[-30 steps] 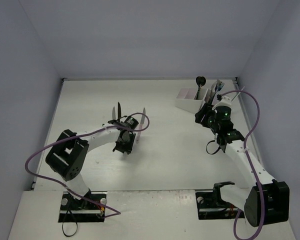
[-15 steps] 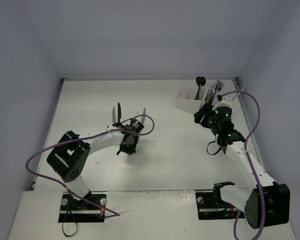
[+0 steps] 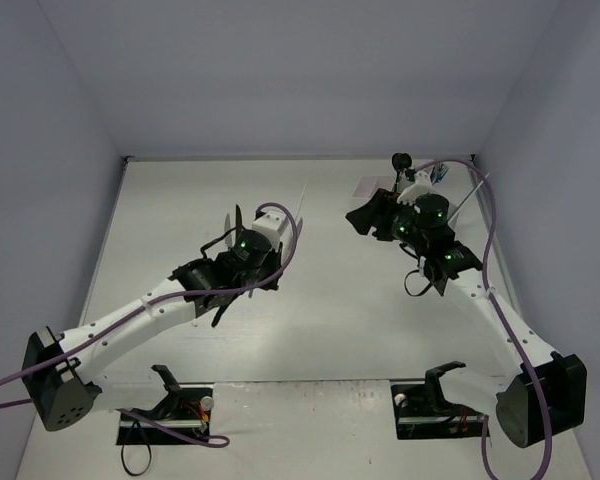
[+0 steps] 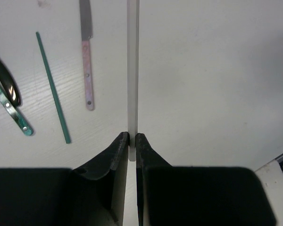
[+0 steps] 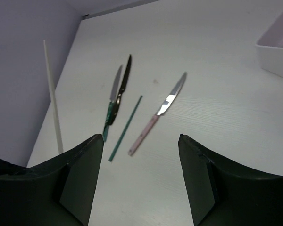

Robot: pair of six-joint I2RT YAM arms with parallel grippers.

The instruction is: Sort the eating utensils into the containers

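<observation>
My left gripper (image 3: 280,238) is shut on a thin white stick (image 4: 132,70) and holds it in the air above the table; the stick also shows in the top view (image 3: 303,198) and at the left of the right wrist view (image 5: 53,99). On the table under it lie a pink-handled knife (image 4: 87,61), a green stick (image 4: 53,87), a green-handled knife (image 4: 12,110) and a black utensil (image 4: 4,77). My right gripper (image 3: 363,218) is open and empty, pointing left over the table toward these utensils. The white containers (image 3: 372,188) stand at the back right, partly hidden by the right arm.
A black spoon (image 3: 401,160) and other utensils stand in the containers. A container corner (image 5: 278,52) shows at the right of the right wrist view. Purple cables loop beside both arms. Grey walls close the table on three sides.
My left arm has lifted the white stick off the table and carried it up and to the right. My right gripper has swung left, away from the containers.
</observation>
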